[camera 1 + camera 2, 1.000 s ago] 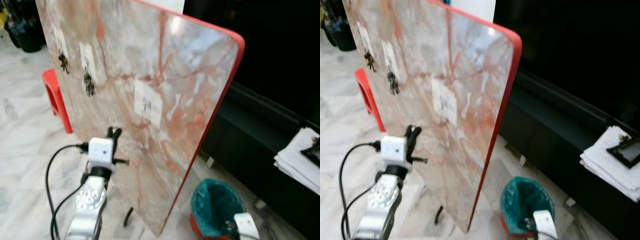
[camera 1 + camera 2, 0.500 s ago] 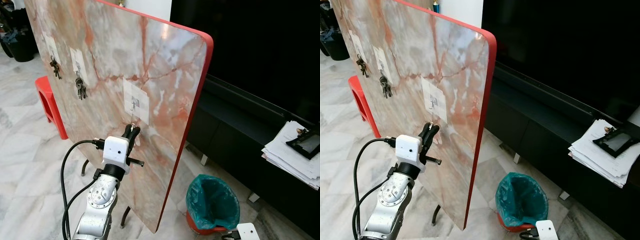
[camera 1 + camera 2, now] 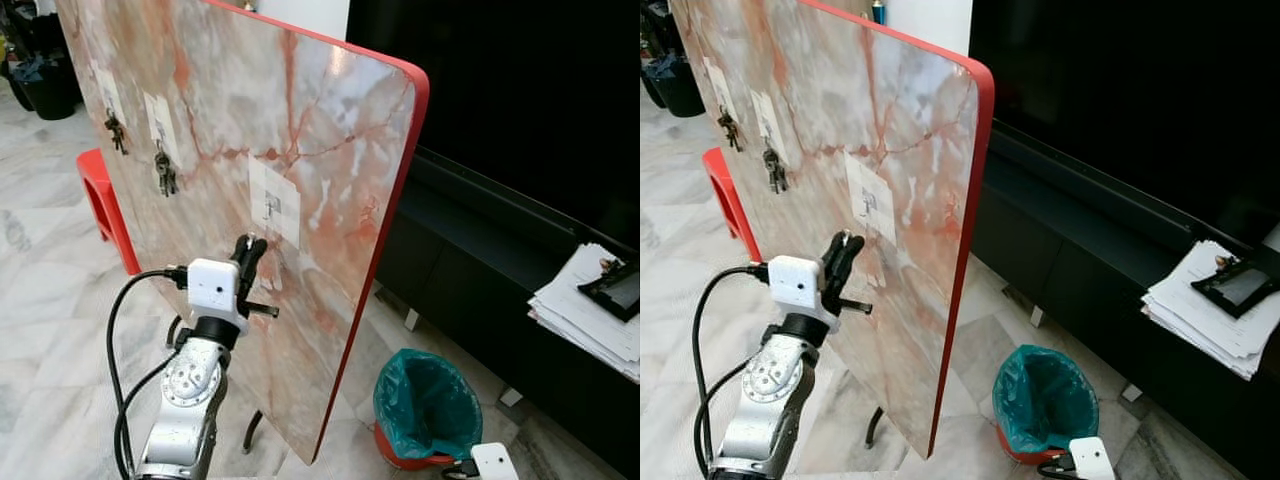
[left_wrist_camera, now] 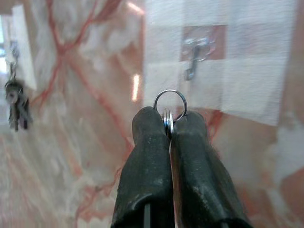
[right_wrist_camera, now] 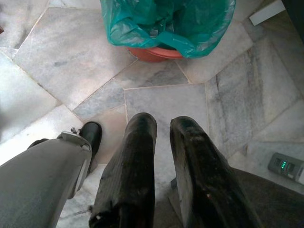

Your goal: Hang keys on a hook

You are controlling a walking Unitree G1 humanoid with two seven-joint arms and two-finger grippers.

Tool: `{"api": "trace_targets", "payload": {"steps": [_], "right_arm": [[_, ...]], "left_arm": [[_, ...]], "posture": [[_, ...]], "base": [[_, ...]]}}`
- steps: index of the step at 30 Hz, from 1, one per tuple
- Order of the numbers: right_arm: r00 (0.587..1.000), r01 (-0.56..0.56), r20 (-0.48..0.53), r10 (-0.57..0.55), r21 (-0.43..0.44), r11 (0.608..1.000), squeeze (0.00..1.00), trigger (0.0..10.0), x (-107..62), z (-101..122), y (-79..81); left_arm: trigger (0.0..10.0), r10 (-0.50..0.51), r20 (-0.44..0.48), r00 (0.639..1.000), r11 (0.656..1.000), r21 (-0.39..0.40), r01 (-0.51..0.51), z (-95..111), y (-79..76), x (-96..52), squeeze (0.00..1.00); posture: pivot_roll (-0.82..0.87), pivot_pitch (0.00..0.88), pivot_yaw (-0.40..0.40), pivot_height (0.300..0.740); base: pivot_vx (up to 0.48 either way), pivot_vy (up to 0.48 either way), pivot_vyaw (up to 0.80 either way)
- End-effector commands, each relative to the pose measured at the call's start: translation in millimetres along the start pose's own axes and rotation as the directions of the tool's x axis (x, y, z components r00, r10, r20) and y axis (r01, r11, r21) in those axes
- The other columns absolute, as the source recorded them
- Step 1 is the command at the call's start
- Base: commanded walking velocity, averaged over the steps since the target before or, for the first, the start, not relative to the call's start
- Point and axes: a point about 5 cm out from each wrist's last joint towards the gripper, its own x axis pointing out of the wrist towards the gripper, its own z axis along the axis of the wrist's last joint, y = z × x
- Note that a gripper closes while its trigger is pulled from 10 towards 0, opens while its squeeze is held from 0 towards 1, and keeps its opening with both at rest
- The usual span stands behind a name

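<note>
My left claw [image 4: 168, 124] pinched tight on key ring [image 4: 170, 105], ring loop standing proud above fingertips; keys themselves hidden behind fingers. Claw raised near upended marble table [image 3: 330, 130], just below empty hook [image 4: 194, 58] on white patch.

Step in hand: thread ring over hook tip. Do it well: lift ring above tip, press toward slab, lower, then release (hook looks small, possibly angled).

Wrist view shows ring-to-hook alignment; head views show two neighbouring hooks already carrying keys [image 3: 165, 172]. Right claw [image 5: 164, 130] hangs idle over floor, fingers slightly parted, empty.
</note>
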Motion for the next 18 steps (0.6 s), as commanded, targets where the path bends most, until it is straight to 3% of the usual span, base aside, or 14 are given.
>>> {"api": "trace_targets", "payload": {"steps": [1, 10, 18], "right_arm": [[1.0, 0.011, 0.005, -0.011, -0.011, 1.0, 0.0, 10.0, -0.6, 2, -4.8], [1.0, 0.011, 0.004, -0.011, -0.019, 1.0, 0.0, 10.0, -0.6, 2, -5.2], [1.0, 0.011, 0.004, -0.011, -0.02, 1.0, 0.0, 10.0, -0.5, 3, -5.0]], "left_arm": [[10.0, -0.014, 0.016, 1.0, 1.0, -0.002, 0.014, 6, -0.6, 1.1, 0.0], [10.0, -0.055, -0.011, 0.998, 0.997, -0.054, 0.055, 14, -5.5, 12.1, 0.0], [10.0, -0.066, -0.025, 0.997, 0.998, -0.019, 0.066, 19, -1.4, 16.5, 0.0]], "posture": [[0.07, 0.0, -0.091, 0.74], [0.07, 0.0, -0.094, 0.74], [0.07, 0.0, -0.094, 0.74]], "base": [[0.0, 0.0, 0.0], [0.0, 0.0, 0.0], [0.0, 0.0, 0.0]]}}
